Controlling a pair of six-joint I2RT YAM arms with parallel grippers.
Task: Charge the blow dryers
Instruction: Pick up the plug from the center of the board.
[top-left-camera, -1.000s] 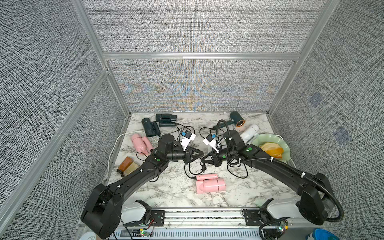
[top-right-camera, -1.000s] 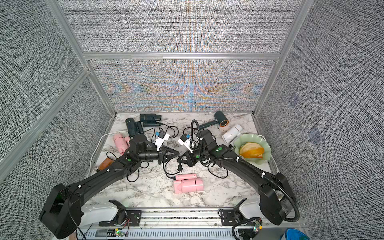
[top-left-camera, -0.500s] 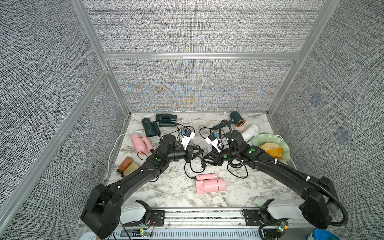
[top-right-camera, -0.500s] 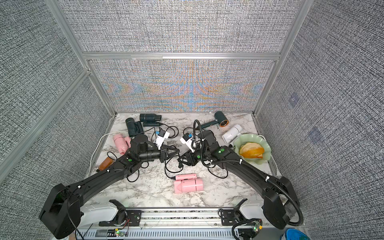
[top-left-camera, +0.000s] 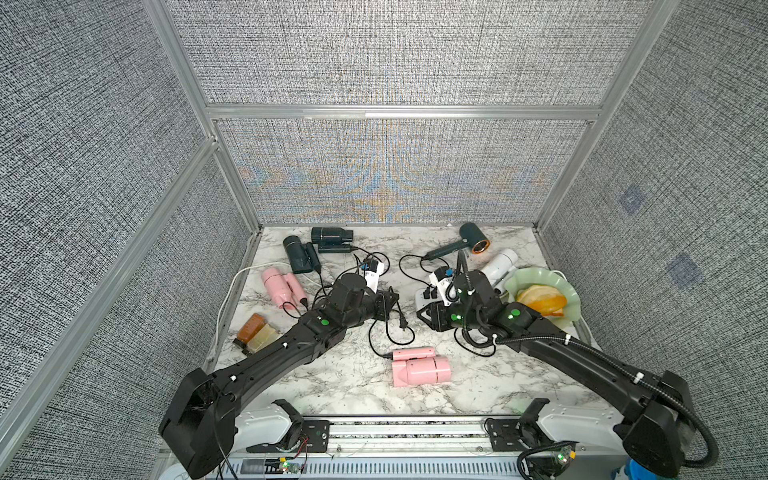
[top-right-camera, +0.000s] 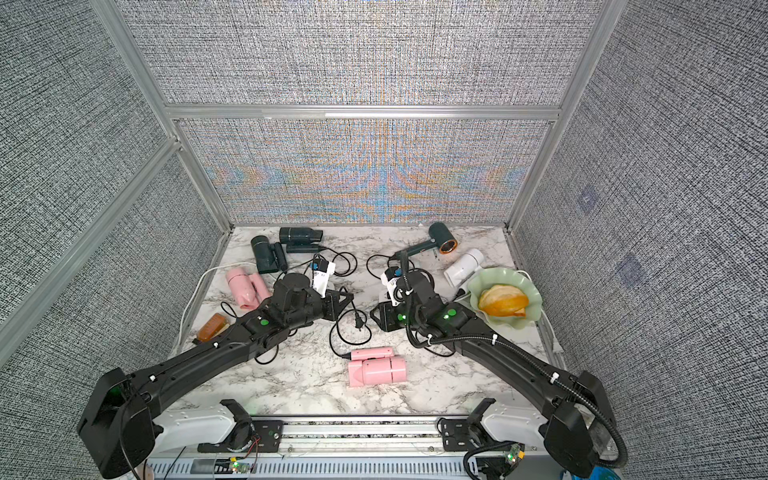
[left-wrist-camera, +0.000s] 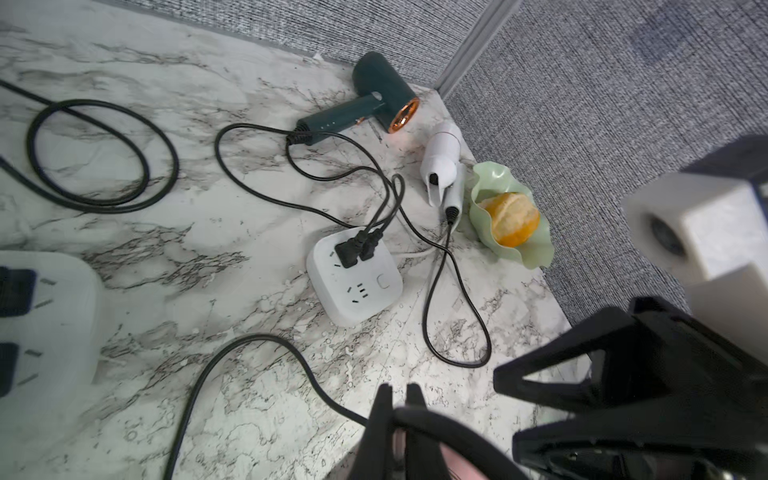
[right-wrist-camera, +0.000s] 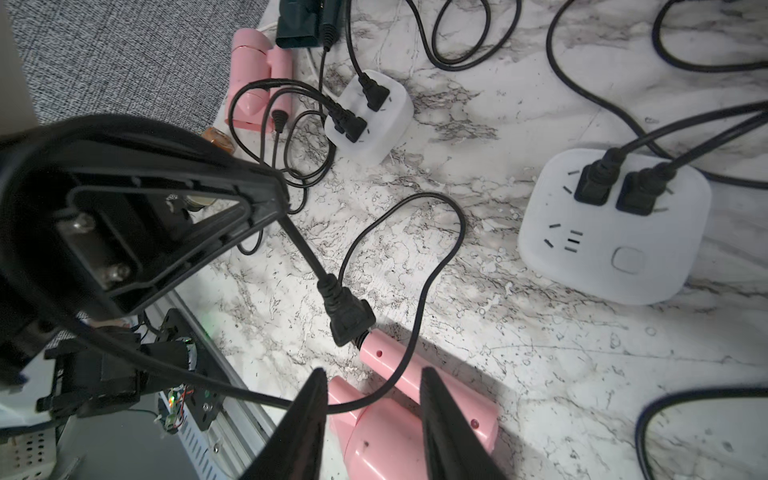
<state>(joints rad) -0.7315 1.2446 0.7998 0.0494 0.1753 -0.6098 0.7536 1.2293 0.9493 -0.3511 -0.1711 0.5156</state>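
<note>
My left pincer (left-wrist-camera: 398, 390) is pressed together on a black cord (right-wrist-camera: 303, 249), over the middle of the table (top-left-camera: 332, 386). The cord's plug (right-wrist-camera: 349, 316) sits just past the pincer (it is in no socket). That cord runs to the near pink dryer (top-left-camera: 422, 370), which lies flat by the near edge.

My right pincer (right-wrist-camera: 372, 372) is spread apart with nothing in it, just above that dryer. Near it sits the right power strip (right-wrist-camera: 615, 232), with two plugs in it. The left power strip (right-wrist-camera: 370, 116) is further left and has plugs in it too.

The other pink dryer (top-left-camera: 280, 284) lies at the left. One dark dryer (top-left-camera: 299, 253) and another dark dryer (top-left-camera: 330, 237) lie far left. The green dryer (top-left-camera: 469, 241) lies far right. The white dryer (top-left-camera: 500, 264) is just beside a green dish (top-left-camera: 557, 286) with orange in it.
</note>
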